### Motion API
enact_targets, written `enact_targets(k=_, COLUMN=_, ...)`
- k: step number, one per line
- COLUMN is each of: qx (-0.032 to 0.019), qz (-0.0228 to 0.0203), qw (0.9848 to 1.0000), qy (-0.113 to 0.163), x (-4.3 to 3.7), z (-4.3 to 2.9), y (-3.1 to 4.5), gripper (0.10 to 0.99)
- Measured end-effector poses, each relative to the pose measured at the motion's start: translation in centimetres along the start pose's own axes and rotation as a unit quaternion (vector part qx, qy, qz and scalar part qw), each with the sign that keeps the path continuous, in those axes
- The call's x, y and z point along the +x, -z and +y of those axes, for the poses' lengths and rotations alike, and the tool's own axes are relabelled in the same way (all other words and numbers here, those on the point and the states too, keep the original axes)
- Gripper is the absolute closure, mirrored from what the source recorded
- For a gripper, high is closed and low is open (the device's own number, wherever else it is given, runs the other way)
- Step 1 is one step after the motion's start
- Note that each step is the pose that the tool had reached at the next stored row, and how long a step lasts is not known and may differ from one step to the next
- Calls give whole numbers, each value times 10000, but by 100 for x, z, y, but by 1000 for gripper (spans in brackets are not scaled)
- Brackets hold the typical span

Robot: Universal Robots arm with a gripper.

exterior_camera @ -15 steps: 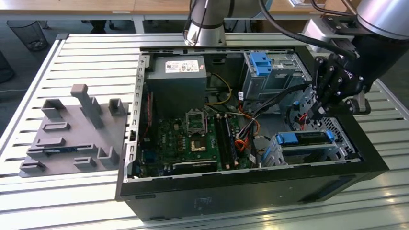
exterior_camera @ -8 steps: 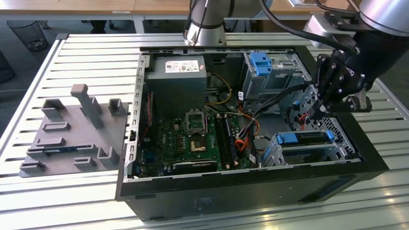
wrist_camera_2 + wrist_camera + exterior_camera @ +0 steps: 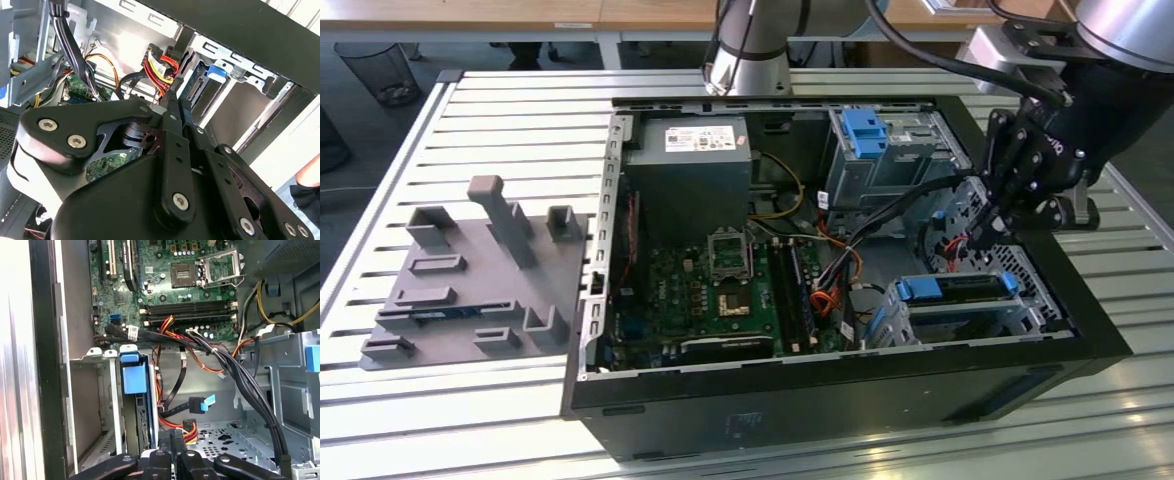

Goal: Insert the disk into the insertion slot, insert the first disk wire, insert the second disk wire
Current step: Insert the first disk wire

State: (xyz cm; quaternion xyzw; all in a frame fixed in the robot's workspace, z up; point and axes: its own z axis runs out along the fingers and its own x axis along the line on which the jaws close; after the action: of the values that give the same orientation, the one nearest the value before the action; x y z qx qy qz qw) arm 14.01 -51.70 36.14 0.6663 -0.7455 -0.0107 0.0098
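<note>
A slatted metal table (image 3: 494, 100) is shown bearing an open black computer case (image 3: 854, 400). The case is laid on its side, apparently so that its inside can be reached from above. The robot arm (image 3: 1121, 90) is lowered into the case at the exterior view's right. There the insertion slot (image 3: 897, 318), a low perforated metal cage, is seen with the disk (image 3: 958, 288) seated in it, its blue carrier at the mouth, so the first step is judged done.

The gripper (image 3: 978, 236) is held just beside the cage, on the side where the cables gather. In both wrist views its fingers (image 3: 165, 442) are pressed together; whether anything thin is pinched cannot be told. Close to the tips lies a red-and-yellow wire bundle (image 3: 159, 67) with a black plug. Near it a blue-tipped connector (image 3: 202, 403) hangs free.
</note>
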Motion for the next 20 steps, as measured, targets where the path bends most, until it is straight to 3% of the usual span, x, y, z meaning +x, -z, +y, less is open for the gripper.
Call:
enact_targets(k=1, qx=1, qz=8, qw=10000, qy=-15, x=-2, z=-5, y=-1, gripper=914)
enact_targets(k=5, qx=6, qz=46, qw=10000, qy=-67, x=-8, z=-22, y=-3, gripper=902)
enact_targets(k=6, qx=6, qz=49, qw=9999, qy=-102, x=-12, z=-22, y=-6, gripper=839)
enact_targets(k=17, qx=5, qz=47, qw=9987, qy=-498, x=-48, z=-25, y=-60, gripper=839)
enact_targets(k=20, qx=8, qz=70, qw=9985, qy=-536, x=-49, z=-25, y=-75, gripper=839)
